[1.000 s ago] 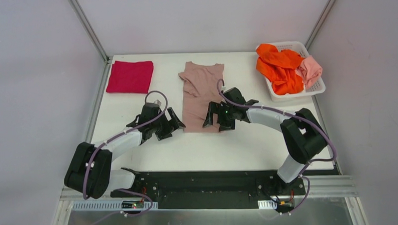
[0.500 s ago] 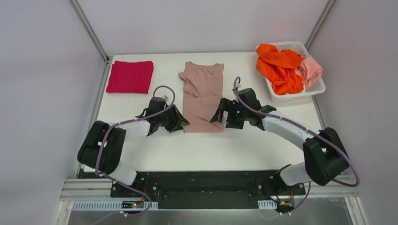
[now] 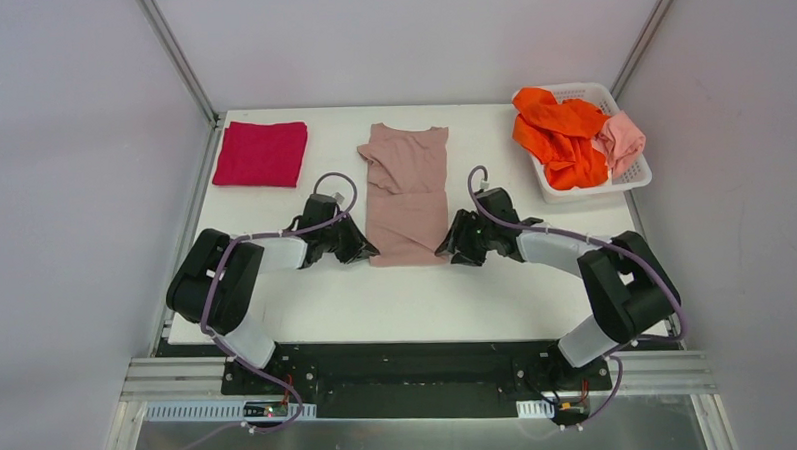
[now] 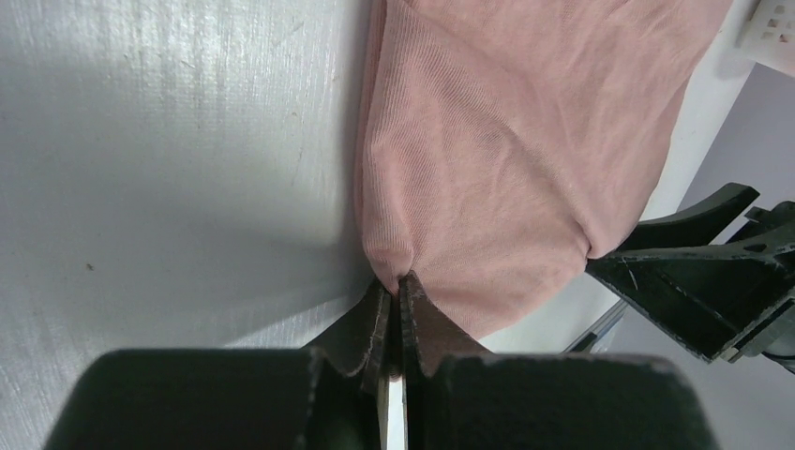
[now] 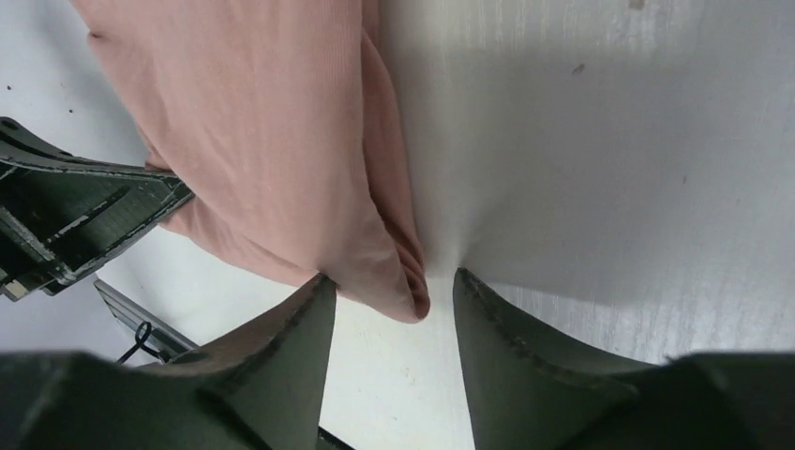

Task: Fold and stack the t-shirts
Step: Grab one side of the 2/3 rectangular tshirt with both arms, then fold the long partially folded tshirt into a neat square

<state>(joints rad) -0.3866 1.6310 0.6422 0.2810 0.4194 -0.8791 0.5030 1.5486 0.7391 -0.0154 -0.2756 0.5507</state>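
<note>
Left wrist view: left hand [image 4: 398, 283] pinched on dusty-pink t-shirt [image 4: 487, 169] corner, right hand [image 5: 392, 281] apart astride other corner

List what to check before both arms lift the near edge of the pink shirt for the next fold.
1. Grip of the left end effector on the near left corner of the pink shirt: ok, shut on the cloth.
2. Grip of the right end effector on the near right corner: not ok, jaws open with the corner between them.
3. All cloth layers caught on the left: cannot tell.
4. Pink shirt lying flat in a narrow strip: ok.
5. Red shirt out of the fold path: ok, folded at the far left, apart from the pink one.
</note>
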